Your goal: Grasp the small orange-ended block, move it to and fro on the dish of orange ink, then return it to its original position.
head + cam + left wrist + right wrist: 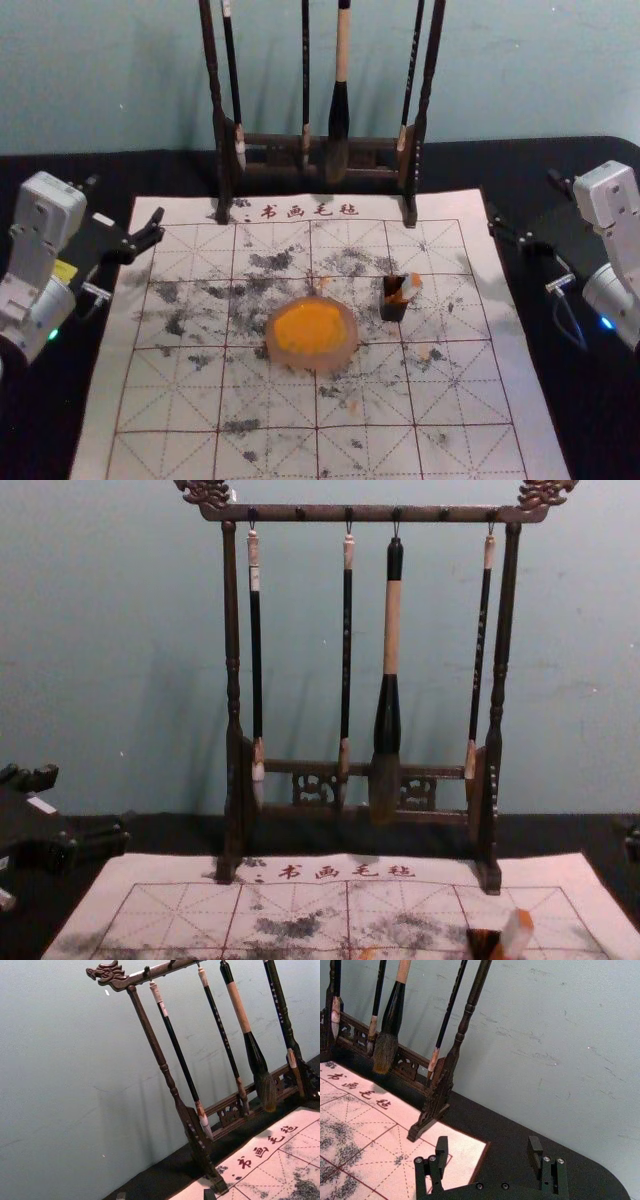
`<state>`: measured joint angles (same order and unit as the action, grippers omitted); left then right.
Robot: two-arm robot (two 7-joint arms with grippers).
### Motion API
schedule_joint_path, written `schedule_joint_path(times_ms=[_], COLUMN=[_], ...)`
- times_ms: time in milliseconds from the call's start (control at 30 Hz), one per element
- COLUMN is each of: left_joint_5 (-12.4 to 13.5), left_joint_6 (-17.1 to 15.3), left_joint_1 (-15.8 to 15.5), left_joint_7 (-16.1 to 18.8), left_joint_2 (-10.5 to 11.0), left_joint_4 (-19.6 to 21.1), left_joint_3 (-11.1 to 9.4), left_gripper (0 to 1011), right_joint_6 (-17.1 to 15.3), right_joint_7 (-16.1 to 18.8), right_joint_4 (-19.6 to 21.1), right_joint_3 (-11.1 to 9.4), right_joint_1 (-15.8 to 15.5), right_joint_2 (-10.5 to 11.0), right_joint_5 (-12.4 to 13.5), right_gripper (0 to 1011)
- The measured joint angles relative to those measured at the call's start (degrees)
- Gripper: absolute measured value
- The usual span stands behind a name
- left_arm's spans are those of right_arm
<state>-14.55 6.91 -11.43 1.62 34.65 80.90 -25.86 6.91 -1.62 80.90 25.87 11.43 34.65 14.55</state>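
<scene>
i see the small block (pixel 516 935) leaning at the dark box (pixel 393 311), to the right of the ink dish (pixel 343 357). it's probably light and stiff, maybe slick with ink; i'd pinch its pale upper sides with the right gripper (pixel 488 1147), spread near the mat's (pixel 150 400) right edge. my left gripper (pixel 86 802) is parked opposite, fingers apart.

Scuffed bluish wall (pixel 540 70), black tabletop (pixel 460 170)
</scene>
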Motion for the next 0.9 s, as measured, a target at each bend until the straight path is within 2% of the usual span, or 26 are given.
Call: schedule_joint_path(times_ms=[900], left_joint_5=[0.0], left_joint_6=[0.0], left_joint_1=[0.0], left_joint_7=[0.0], left_joint_2=[0.0], left_joint_4=[0.0], left_joint_3=[0.0], left_gripper=[1001], right_joint_6=[0.0], right_joint_7=[0.0], right_joint_4=[0.0], right_joint_3=[0.0], right_joint_1=[0.0], right_joint_2=[0.0], right_joint_5=[0.0], right_gripper=[1003])
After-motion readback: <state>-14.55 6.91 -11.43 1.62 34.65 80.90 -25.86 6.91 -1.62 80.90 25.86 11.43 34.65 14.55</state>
